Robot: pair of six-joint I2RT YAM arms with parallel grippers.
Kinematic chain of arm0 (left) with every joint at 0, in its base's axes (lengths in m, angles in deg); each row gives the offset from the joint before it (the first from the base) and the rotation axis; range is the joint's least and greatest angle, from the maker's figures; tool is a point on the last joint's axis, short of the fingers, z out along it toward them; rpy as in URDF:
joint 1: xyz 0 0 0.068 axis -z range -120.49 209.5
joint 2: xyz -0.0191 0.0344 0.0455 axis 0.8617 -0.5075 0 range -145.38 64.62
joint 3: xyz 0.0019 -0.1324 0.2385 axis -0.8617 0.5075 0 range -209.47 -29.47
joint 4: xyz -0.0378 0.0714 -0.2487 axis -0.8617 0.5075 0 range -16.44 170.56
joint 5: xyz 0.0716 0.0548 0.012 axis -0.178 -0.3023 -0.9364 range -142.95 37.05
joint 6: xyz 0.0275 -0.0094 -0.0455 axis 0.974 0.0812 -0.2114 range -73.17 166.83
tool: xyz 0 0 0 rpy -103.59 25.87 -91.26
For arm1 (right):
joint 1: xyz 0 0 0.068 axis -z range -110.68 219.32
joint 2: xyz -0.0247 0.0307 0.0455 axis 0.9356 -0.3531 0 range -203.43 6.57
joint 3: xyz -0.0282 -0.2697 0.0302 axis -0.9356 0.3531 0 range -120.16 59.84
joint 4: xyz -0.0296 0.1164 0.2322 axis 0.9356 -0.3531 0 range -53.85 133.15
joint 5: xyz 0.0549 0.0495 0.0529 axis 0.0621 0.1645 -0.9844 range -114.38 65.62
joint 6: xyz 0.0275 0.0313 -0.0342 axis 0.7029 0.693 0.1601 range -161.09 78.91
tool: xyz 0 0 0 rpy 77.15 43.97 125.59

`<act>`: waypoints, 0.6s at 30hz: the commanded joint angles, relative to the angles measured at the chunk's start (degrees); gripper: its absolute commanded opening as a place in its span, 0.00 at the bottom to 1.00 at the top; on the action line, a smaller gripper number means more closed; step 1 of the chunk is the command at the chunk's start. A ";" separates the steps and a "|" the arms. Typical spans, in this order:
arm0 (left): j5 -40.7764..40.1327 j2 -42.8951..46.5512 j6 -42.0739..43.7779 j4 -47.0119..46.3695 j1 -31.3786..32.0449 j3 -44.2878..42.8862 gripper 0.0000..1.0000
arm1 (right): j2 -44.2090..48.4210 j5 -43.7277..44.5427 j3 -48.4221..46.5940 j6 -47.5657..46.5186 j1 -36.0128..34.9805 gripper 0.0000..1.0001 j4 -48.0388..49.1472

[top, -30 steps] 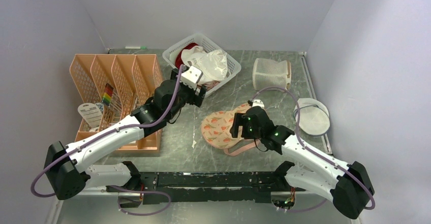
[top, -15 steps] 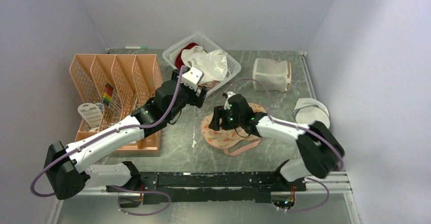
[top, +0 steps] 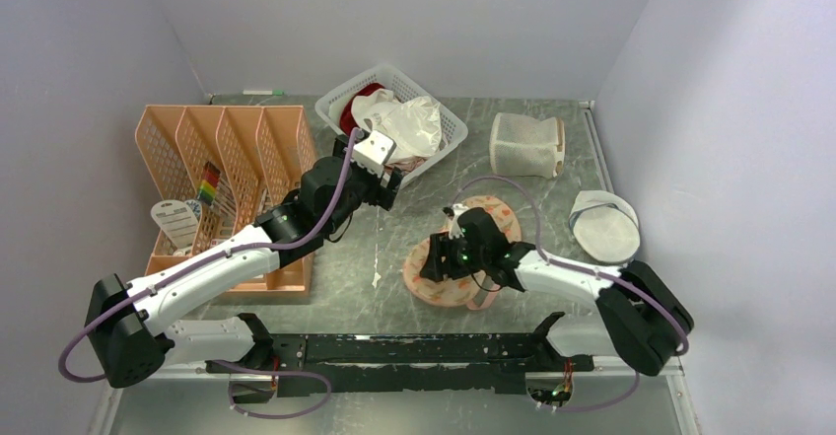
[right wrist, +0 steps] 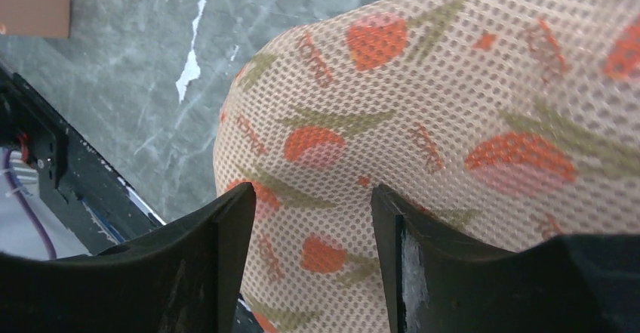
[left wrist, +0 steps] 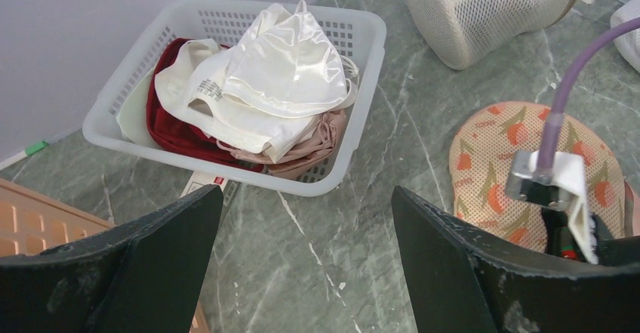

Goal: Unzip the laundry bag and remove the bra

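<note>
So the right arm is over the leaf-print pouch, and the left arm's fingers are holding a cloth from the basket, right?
Not quite: the left wrist view shows the left fingers open and empty, short of the basket. The right arm is indeed over the pouch.

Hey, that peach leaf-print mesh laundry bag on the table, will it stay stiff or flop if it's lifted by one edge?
Probably floppy: the peach leaf-print mesh laundry bag is soft open-weave fabric. It sits domed, so padding or contents may help it keep some shape. It is likely light, and apt to slide on the smooth green table when pushed.
</note>
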 commanded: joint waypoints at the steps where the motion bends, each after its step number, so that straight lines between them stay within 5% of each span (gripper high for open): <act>1: 0.15 -0.11 0.00 -0.43 0.46 -1.69 0.94 | 6.23 8.58 0.30 0.62 0.40 0.58 -10.46; 6: 0.02 0.13 0.15 -0.62 0.71 -1.44 0.94 | 13.39 27.08 -3.52 8.84 1.65 0.59 -21.34; 10: -0.35 -0.02 0.29 -0.31 0.67 -1.60 0.94 | 14.53 35.58 -4.52 15.77 3.08 0.58 -20.08; 14: -0.46 0.05 0.37 -0.72 0.74 -1.34 0.94 | 9.85 45.89 -9.41 25.24 3.22 0.56 -21.38; 18: -0.16 -0.28 0.33 -0.48 0.74 -1.46 0.94 | -1.62 55.88 -18.51 40.57 3.30 0.51 -33.56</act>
